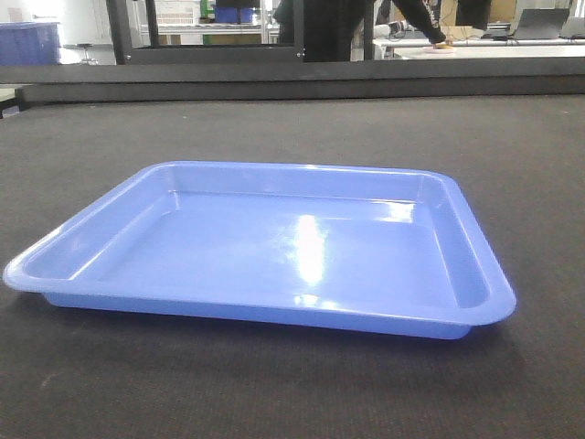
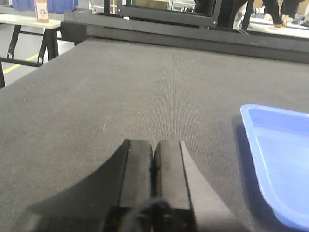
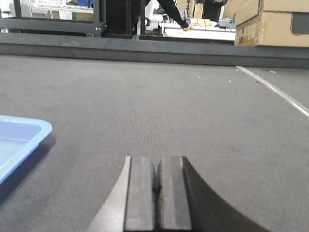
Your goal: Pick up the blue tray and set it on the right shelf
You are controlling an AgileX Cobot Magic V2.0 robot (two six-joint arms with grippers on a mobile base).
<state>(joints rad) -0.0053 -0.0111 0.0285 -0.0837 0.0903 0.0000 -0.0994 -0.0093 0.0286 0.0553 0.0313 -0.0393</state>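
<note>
as the front-facing view looks low across the dark grey surface (image 1: 475, 155), the blue tray (image 1: 274, 247) lies flat on it across the middle and lower part of the frame. it sits right way up with nothing in it, and a bright glare shows on its glossy bottom. its long near rim runs from the lower left to the lower right. along the top of the frame, past the far edge of the surface, stand a black frame (image 1: 210, 55) and a darker blue bin (image 1: 27, 41) in the upper left corner. a person's arm (image 1: 425, 23) reaches down in the upper right.

in the left wrist view the left end effector (image 2: 153, 154) fills the bottom centre. its two black pads are pressed together with only a thin seam between them, and nothing is held. it is low over the surface, but whether it touches cannot be told. one corner of the blue tray (image 2: 285, 164) enters at the right edge, clearly apart from the pads. a trestle table (image 2: 19, 21) stands in the upper left.

in the right wrist view the right end effector (image 3: 157, 174) sits at the bottom centre, its pads likewise drawn tight together and gripping nothing. a corner of the blue tray (image 3: 17, 135) shows at the left edge, apart from it. cardboard boxes (image 3: 275, 21) stand in the upper right, and a pale line (image 3: 275, 89) crosses the surface diagonally on the right.
</note>
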